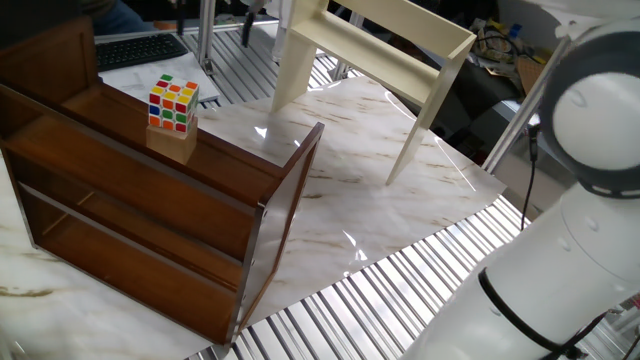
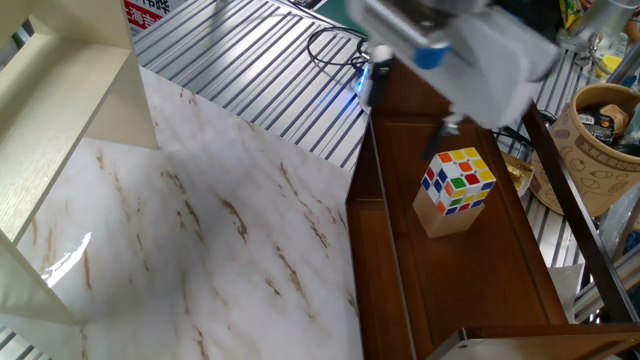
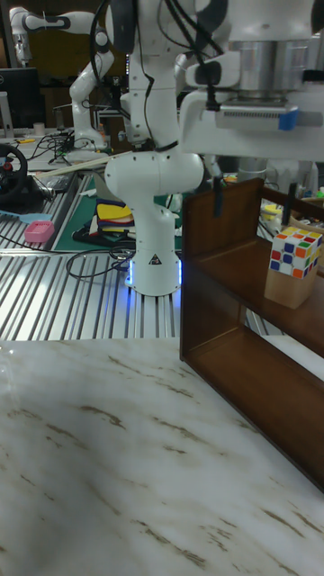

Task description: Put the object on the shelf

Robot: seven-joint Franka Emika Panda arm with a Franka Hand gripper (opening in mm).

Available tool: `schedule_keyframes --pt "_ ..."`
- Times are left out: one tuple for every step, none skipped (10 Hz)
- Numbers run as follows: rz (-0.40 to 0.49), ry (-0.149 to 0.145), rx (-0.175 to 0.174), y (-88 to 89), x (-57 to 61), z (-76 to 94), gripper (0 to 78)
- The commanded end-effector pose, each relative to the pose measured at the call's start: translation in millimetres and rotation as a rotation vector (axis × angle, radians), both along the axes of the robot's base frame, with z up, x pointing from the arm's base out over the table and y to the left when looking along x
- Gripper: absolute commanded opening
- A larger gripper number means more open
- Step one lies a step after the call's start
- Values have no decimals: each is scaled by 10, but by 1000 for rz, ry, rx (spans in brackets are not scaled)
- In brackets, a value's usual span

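Your work surface is a marble-patterned sheet (image 1: 380,190) laid over a ribbed metal table (image 2: 250,60), with lab clutter around it. A cream-white legged frame (image 1: 380,50) stands at the sheet's far edge in one fixed view. In the tall fixed view you can see the white robot base (image 3: 153,225) on the ribbed metal behind the sheet's far edge, and a pink item (image 3: 40,230) lying at the left. A patterned pot (image 2: 605,130) sits beyond the shelf's outer side in the other fixed view.

The dark brown wooden shelf (image 1: 150,210) occupies the sheet's left end in one fixed view, its side panel facing the open marble.

The Rubik's cube (image 2: 458,181) sits on a plain tan wooden block (image 2: 447,216), on a tier of the shelf near its far end. You see 3x3 faces of yellow, red, green, white, orange and blue squares.

The gripper (image 3: 252,198) hangs above the shelf, beside the cube and apart from it, its 2 fingers (image 3: 217,196) spread wide and holding nothing.
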State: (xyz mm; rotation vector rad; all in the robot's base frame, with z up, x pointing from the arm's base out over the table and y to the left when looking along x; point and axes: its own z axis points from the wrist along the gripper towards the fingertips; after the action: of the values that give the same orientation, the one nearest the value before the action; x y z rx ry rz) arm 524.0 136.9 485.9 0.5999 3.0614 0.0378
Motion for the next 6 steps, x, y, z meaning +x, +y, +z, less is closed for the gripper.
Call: schedule_keyframes --pt "166 -7 -12 -425 197 -121 774" --pt "173 -7 -12 -445 204 -126 774" --pt "222 -7 -13 -584 249 -162 774" --pt "260 -9 -16 -672 269 -192 774" --pt "260 -9 -16 -672 269 -192 774" --pt "333 -14 -14 -812 312 -234 774"
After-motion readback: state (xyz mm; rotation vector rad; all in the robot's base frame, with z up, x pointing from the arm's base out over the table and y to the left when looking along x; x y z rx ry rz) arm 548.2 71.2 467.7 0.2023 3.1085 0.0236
